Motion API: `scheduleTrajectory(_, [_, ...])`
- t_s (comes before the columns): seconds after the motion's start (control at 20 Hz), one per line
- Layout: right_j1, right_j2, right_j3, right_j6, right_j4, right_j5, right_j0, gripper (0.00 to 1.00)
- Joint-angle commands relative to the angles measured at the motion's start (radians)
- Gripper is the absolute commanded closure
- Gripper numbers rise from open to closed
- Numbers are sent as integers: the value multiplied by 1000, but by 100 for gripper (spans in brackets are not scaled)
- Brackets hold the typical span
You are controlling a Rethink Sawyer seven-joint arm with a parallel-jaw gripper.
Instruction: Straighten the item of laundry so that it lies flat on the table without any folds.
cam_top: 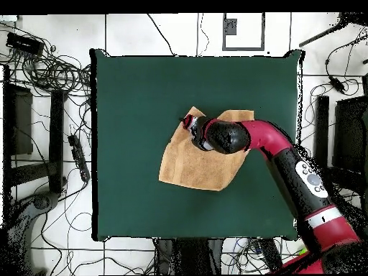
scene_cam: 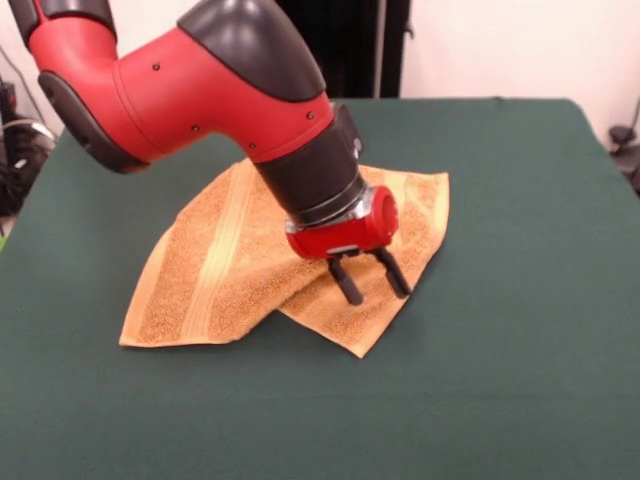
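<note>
The counter [scene_cam: 520, 330], a big dark green thing, had the towel [scene_cam: 190, 280] sitting around its middle, still folded: one flap was doubled over the rest, so it looked like a lopsided kite with a corner pointing toward 5 o'clock in the front view. The tool [scene_cam: 370, 280] hung right over that corner, fingers spread, pinching nothing. Honestly the risk looked like this: if it closed on both layers, the fold would just drag along, or the whole towel would slide across the cloth and bunch up. No brand, label or writing was readable anywhere.
</note>
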Motion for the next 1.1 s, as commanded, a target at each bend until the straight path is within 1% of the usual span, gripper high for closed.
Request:
scheduleTrajectory(0.05, [-11,-147,-130,-173,-139,-41,96,0])
scheduleTrajectory(0.2, [-5,-171,-143,-136,-167,-76,115,0])
scheduleTrajectory(0.35, [8,-202,-168,-138,-195,-78,142,0])
scheduleTrajectory(0.45, [20,-228,-196,-115,-216,-88,170,0])
scheduleTrajectory(0.6, [47,-239,-229,-98,-222,-118,190,0])
scheduleTrajectory(0.7, [70,-214,-221,-100,-201,-172,172,0])
scheduleTrajectory(0.8, [97,-175,-204,-134,-166,-200,141,0])
scheduleTrajectory(0.95, [154,-106,-174,-187,-99,-215,82,0])
scheduleTrajectory(1.1, [194,-62,-155,-236,-63,-216,46,0])
